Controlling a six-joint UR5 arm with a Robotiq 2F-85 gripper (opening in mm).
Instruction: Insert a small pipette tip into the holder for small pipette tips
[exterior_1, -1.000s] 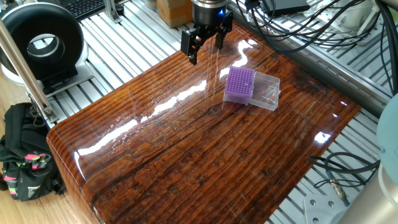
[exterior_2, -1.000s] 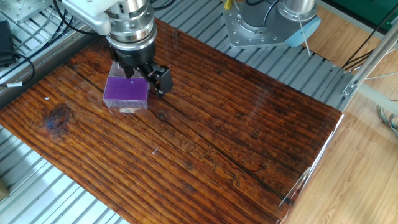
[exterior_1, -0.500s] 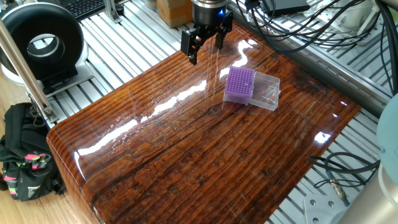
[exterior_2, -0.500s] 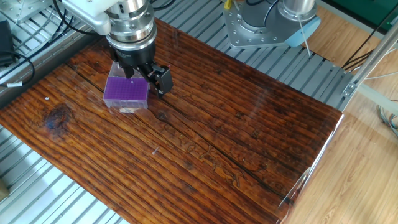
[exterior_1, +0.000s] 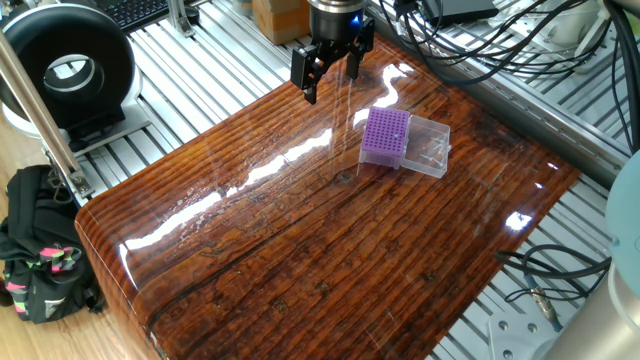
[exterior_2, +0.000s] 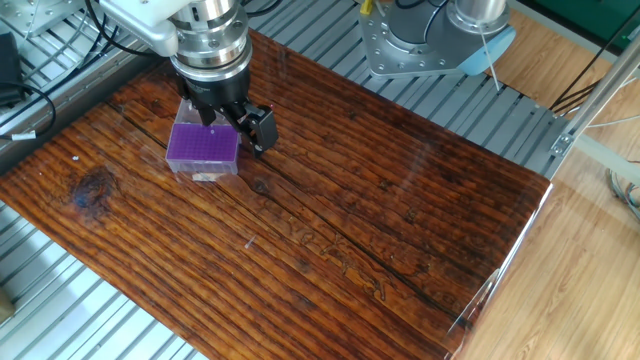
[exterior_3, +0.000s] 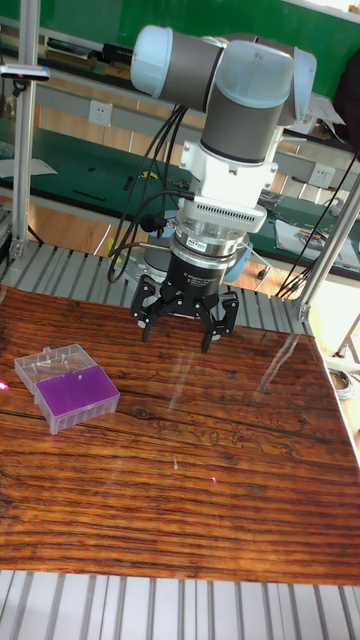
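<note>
The holder for small pipette tips is a purple block with a grid of tiny holes, joined to a clear box part. It rests on the wooden table, also seen as the holder and the holder. My gripper hovers above the wood beside the holder, fingers spread, open, with nothing visible between them. In the tall view the gripper hangs right of and behind the holder. A tiny pale sliver lies on the wood; I cannot tell whether it is a small pipette tip.
The dark wooden board sits on a ribbed aluminium table. A black round device stands at the left, a black bag lies below it, and cables run along the far right. My own base stands behind.
</note>
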